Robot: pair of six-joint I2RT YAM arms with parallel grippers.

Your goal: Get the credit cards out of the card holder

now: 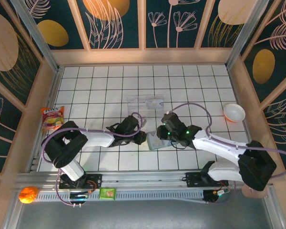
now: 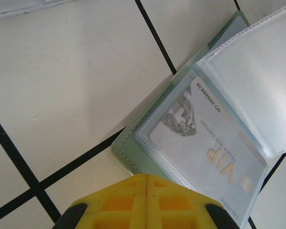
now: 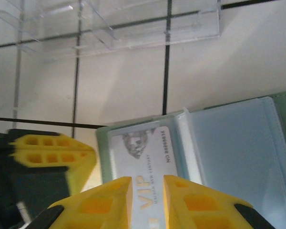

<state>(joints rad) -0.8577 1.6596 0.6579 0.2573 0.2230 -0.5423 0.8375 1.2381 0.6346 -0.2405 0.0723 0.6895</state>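
The card holder [image 1: 158, 141] lies open on the white tiles between my two grippers, a grey-green wallet with clear sleeves [image 2: 133, 153] [image 3: 101, 143]. A white credit card printed "VIP" [image 2: 205, 143] [image 3: 143, 152] sits inside a sleeve of its left panel. One clear sleeve page [image 2: 257, 81] stands lifted. My left gripper [image 1: 142, 138] [image 2: 147, 179] is shut, its yellow tips together at the holder's near corner. My right gripper [image 1: 163, 135] [image 3: 148, 186] hovers over the card with its jaws a little apart, nothing between them. The left gripper's yellow fingers [image 3: 52, 152] sit just beside the holder.
A clear plastic tray [image 1: 145, 102] [image 3: 114, 24] stands behind the holder. A white bowl [image 1: 234, 112] is at the right, a snack bag [image 1: 52, 118] at the left. An orange [image 1: 28, 194] and a green packet [image 1: 107, 192] lie on the front rail.
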